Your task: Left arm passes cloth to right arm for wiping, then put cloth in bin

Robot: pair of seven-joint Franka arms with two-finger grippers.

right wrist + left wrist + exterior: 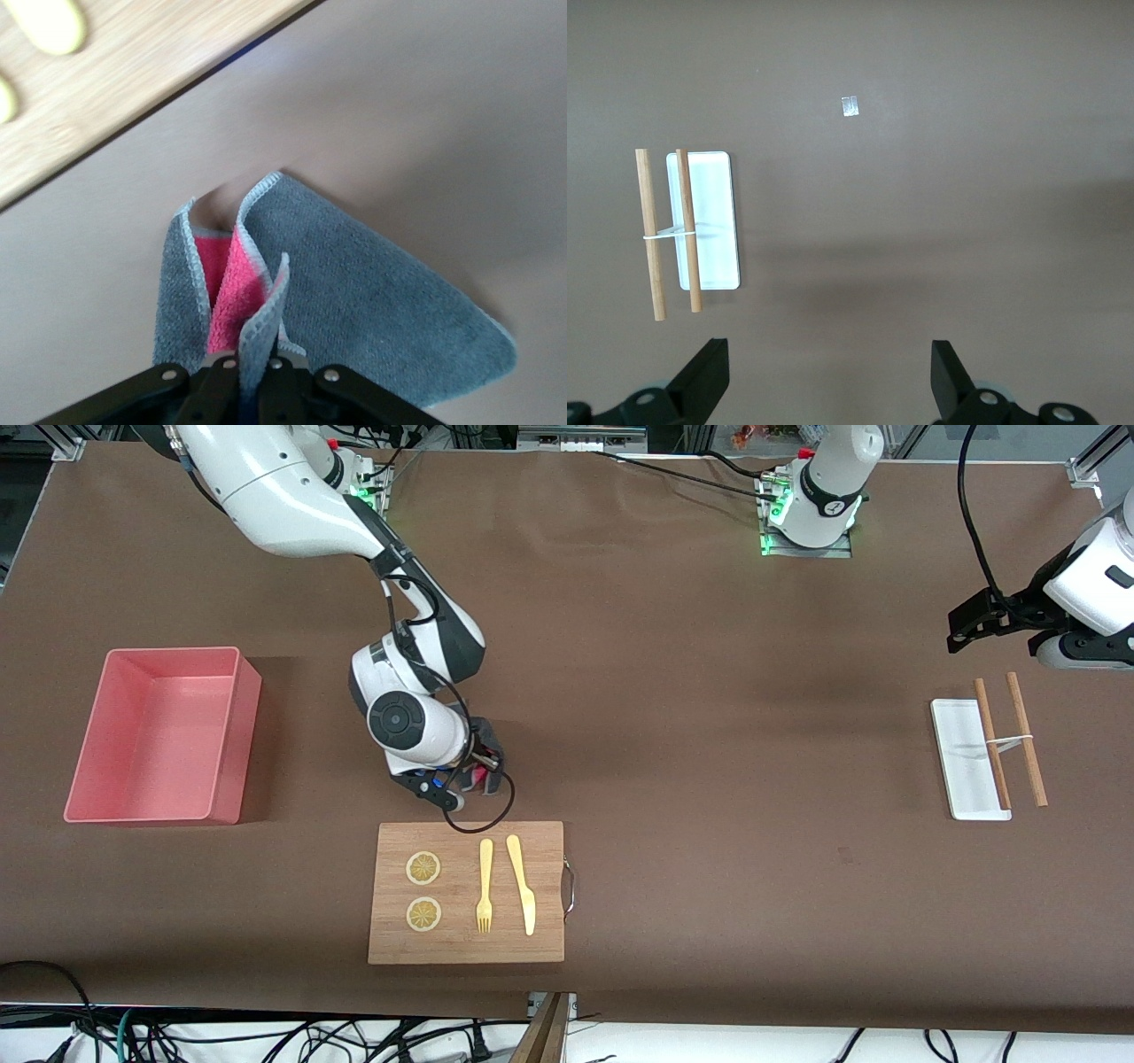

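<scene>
The cloth (354,292), dark grey with a red inner face, lies bunched on the brown table beside the edge of the wooden board that is farther from the front camera. My right gripper (254,376) is shut on a raised fold of it. In the front view the right gripper (477,769) is low over the table and only scraps of the cloth (490,778) show under it. The pink bin (159,735) stands empty toward the right arm's end of the table. My left gripper (967,627) hangs open and empty above the table by the white tray, and its open fingers (700,381) show in the left wrist view.
A wooden cutting board (467,892) holds two lemon slices (423,868), a yellow fork (485,886) and a yellow knife (523,884). It also shows in the right wrist view (133,80). A small white tray (967,757) with two brown sticks (1026,740) lies toward the left arm's end.
</scene>
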